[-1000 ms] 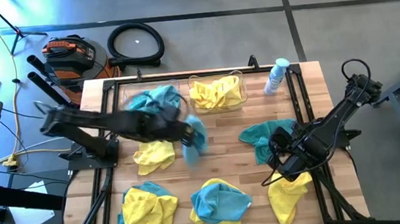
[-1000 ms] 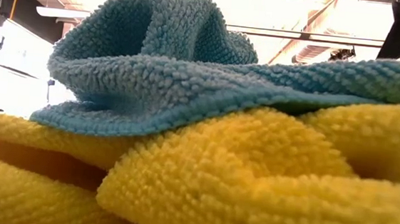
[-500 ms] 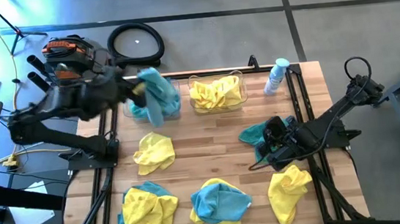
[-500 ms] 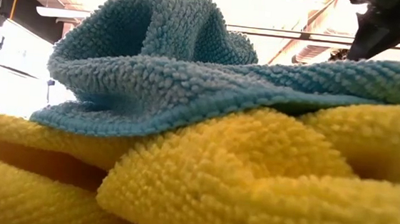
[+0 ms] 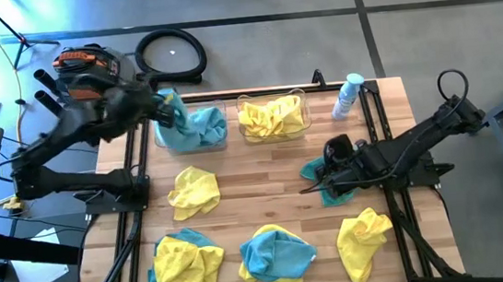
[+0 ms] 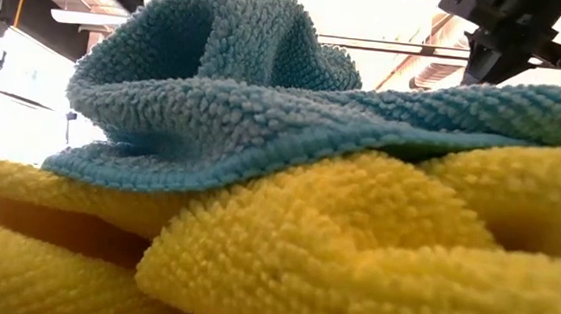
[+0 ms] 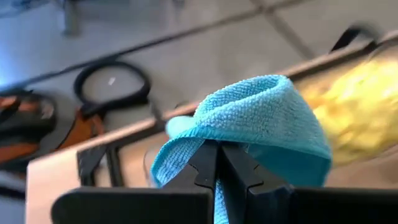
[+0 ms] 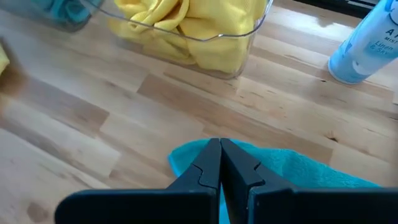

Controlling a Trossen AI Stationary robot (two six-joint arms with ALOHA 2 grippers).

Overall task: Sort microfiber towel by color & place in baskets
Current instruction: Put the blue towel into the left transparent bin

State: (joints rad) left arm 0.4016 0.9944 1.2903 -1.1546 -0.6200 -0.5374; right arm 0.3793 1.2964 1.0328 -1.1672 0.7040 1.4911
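Note:
My left gripper (image 5: pixel 171 112) is shut on a blue towel (image 5: pixel 178 118) over the left clear basket (image 5: pixel 161 139), which has more blue cloth (image 5: pixel 206 127) in it. In the left wrist view the towel (image 7: pixel 261 118) bulges over the shut fingers. The right basket (image 5: pixel 305 122) holds yellow towels (image 5: pixel 272 118). My right gripper (image 5: pixel 313 184) is shut over the near left edge of a teal towel (image 5: pixel 328 164) lying flat on the table; the wrist view shows its tips (image 8: pixel 219 149) above that towel (image 8: pixel 292 171). Whether it touches the cloth, I cannot tell. My left gripper pinches the blue towel between its two fingers at a bunched fold (image 7: pixel 208 134), and the cloth arches over the fingertips. The fingers come from the table's left, slanting down. The towel hangs over the left basket; its lower end blends with the blue cloth inside.
A spray bottle (image 5: pixel 347 97) stands at the far right. Loose towels lie on the table: a yellow one (image 5: pixel 193 191), a yellow and blue pile (image 5: pixel 187 263), a blue on yellow pile (image 5: pixel 276 254), and a yellow one (image 5: pixel 365 238). That middle pile (image 6: pixel 259 175) fills the low view.
My left gripper has carried the blue towel from the table's middle up and toward the far left, over the left basket. My right gripper has moved from the near right yellow towel toward the far edge and left, over the teal towel.

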